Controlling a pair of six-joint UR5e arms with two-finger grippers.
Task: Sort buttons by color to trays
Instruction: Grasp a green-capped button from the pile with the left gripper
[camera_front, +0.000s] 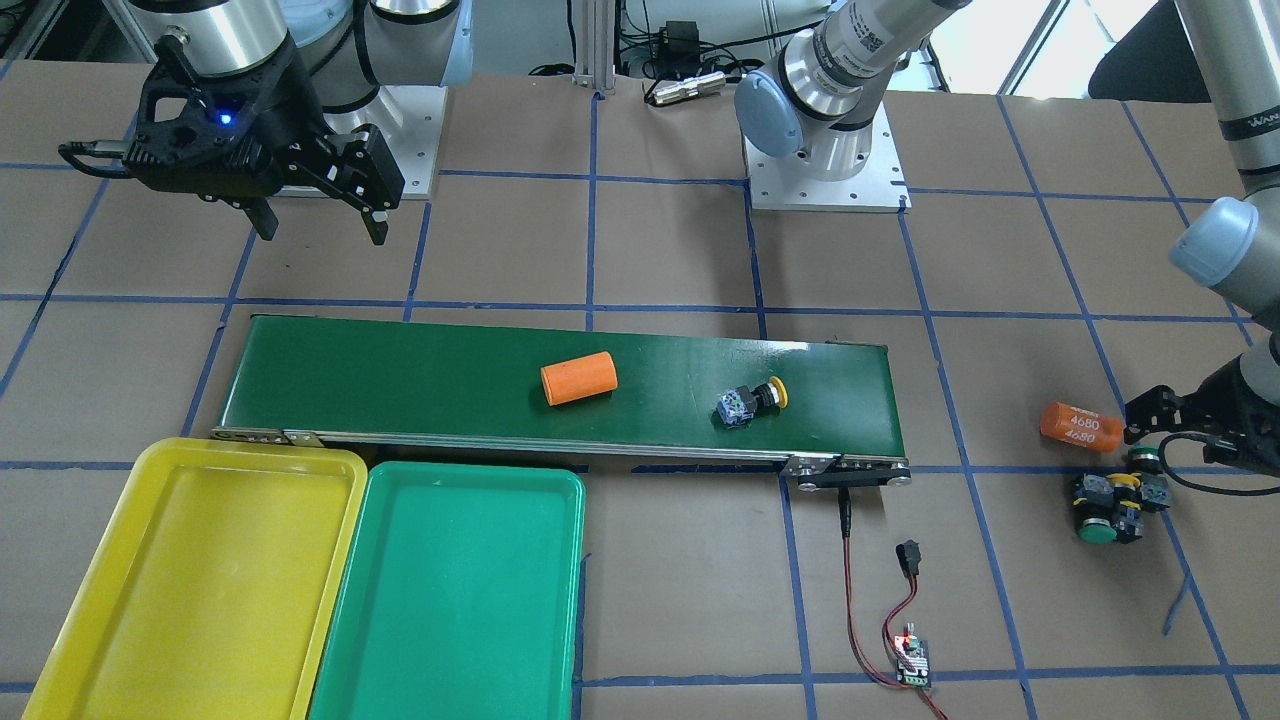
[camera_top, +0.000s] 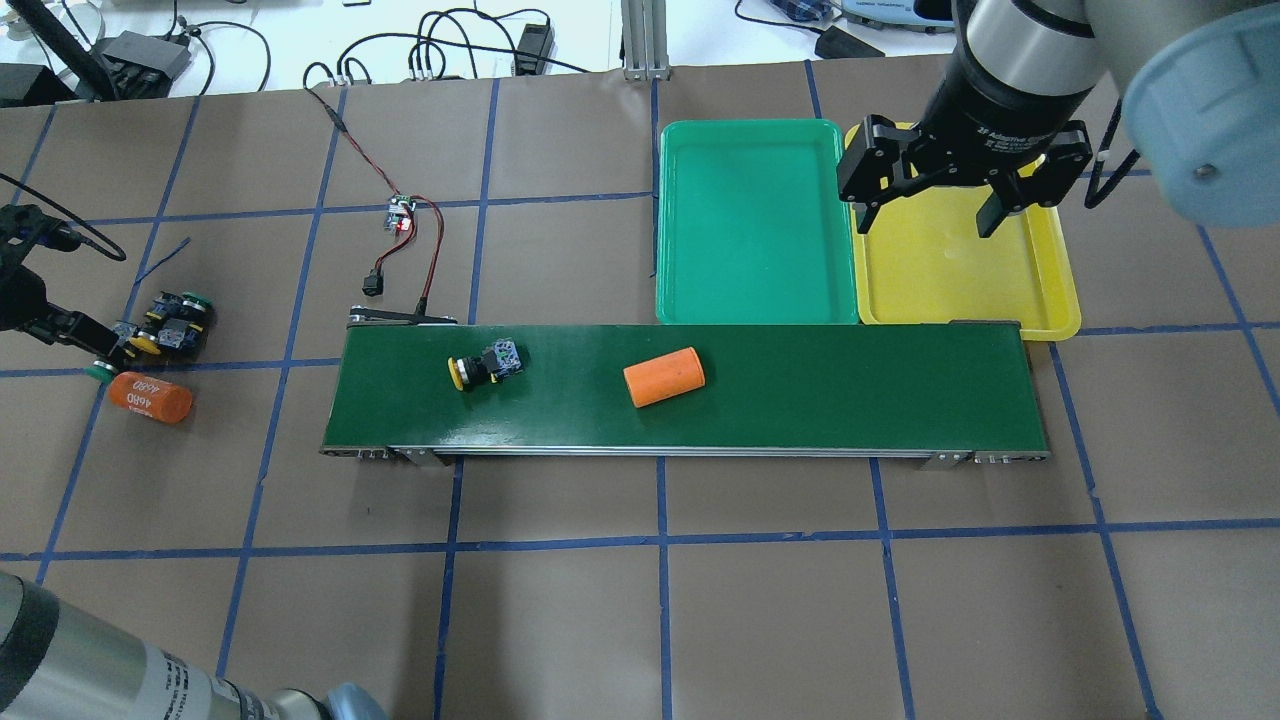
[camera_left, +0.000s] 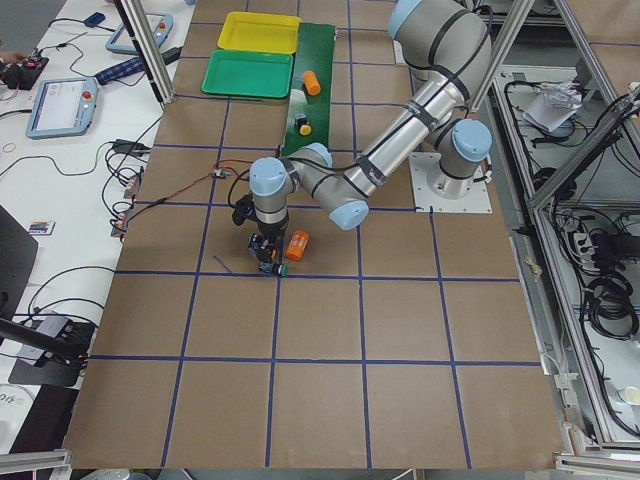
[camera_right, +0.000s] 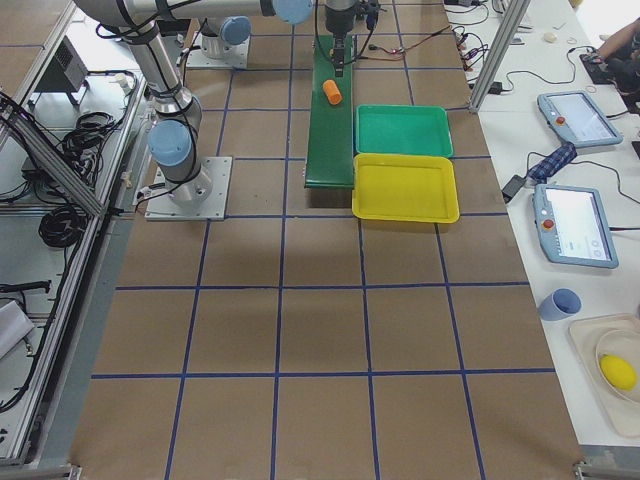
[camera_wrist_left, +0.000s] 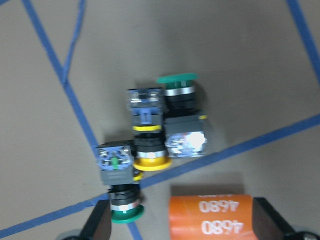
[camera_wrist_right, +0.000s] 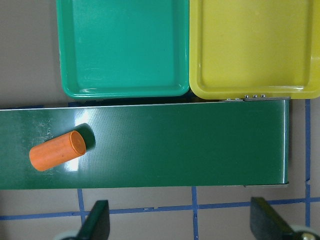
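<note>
A yellow-capped black plastic push-button (camera_front: 752, 402) lies on its side on the dark-green conveyor belt (camera_front: 400, 380). Three more buttons (camera_wrist_left: 150, 145) cluster on the tabletop (camera_wrist_left: 250, 75) beneath the left end effector (camera_wrist_left: 182, 225), which is spread wide and grips nothing. The right end effector (camera_top: 928, 215) is likewise wide and empty. The buttons look light and rigid; their round caps would likely slip, so take the squarish bodies.

Brown table (camera_top: 560, 620) with blue tape grid (camera_top: 662, 600); dark-green conveyor belt (camera_top: 850, 400) bearing an orange cylinder (camera_top: 664, 376) and a yellow-capped black push-button (camera_top: 483, 366); beside the belt, a green plastic tray (camera_top: 755, 230) and a yellow plastic tray (camera_top: 950, 280).
</note>
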